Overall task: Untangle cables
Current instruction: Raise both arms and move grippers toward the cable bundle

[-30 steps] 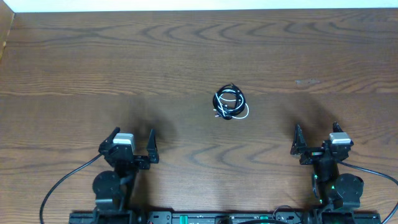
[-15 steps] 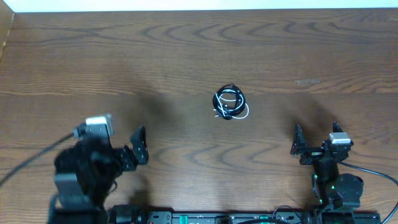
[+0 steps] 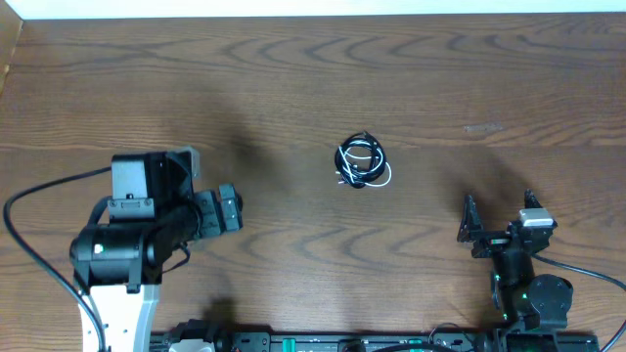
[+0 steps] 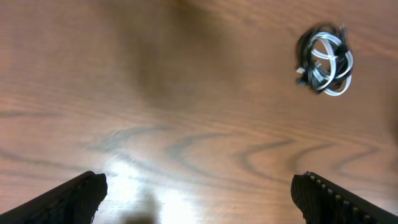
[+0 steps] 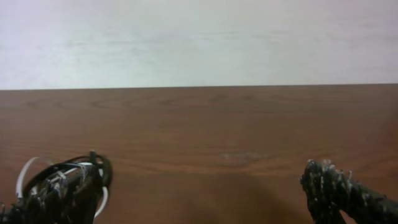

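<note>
the cables (image 3: 361,163) lie in one small tangled coil on the wooden table (image 3: 293,78), a little right of the middle and farther out than both arms. the black cord (image 3: 342,156) rings the bundle, and a loop of the white cord (image 3: 385,179) pokes out at its near right side. nothing touches the coil.

the left gripper (image 3: 217,208) is well to the left of the cables and nearer, pointing mostly down at the table. in the left wrist view its fingers (image 4: 78,194) are spread wide with only bare wood between them, and the coil (image 4: 323,59) sits far up at the right, well apart from the tips.

the right gripper (image 3: 497,217) hangs low at the near right, its fingers (image 5: 336,190) released and gripping nothing. in the right wrist view the coil (image 5: 28,171) shows partly behind the left finger, but i cannot tell from that view how near it is. a pale wall (image 5: 199,37) runs along the far edge of the table.
</note>
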You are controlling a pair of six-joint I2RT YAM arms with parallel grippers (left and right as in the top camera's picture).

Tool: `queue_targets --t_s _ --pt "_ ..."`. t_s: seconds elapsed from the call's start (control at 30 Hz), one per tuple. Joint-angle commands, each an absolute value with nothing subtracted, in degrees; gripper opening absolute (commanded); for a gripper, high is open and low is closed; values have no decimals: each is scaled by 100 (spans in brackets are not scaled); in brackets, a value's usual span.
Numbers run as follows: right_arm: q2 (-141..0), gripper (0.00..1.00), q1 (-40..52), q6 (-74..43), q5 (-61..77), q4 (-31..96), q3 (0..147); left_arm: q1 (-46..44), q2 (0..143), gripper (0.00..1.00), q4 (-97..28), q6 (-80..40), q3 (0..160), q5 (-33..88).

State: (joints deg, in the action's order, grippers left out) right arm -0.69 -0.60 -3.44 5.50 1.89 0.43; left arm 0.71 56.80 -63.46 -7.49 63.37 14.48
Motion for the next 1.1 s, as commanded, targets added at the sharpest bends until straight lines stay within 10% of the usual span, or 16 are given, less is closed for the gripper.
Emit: queue_targets --t_s 0.0,0.53,1.07 --pt "-43 99 -12 -464 1557 67 108 91 5767 100 -6243 -891 6403 2115" --pt "-659 99 -12 -250 1315 3964 4147 1 5717 100 -4956 110 6401 1450" --pt "-5454 99 -12 95 1496 6580 7190 -1802 5330 100 -4974 338 6401 764"
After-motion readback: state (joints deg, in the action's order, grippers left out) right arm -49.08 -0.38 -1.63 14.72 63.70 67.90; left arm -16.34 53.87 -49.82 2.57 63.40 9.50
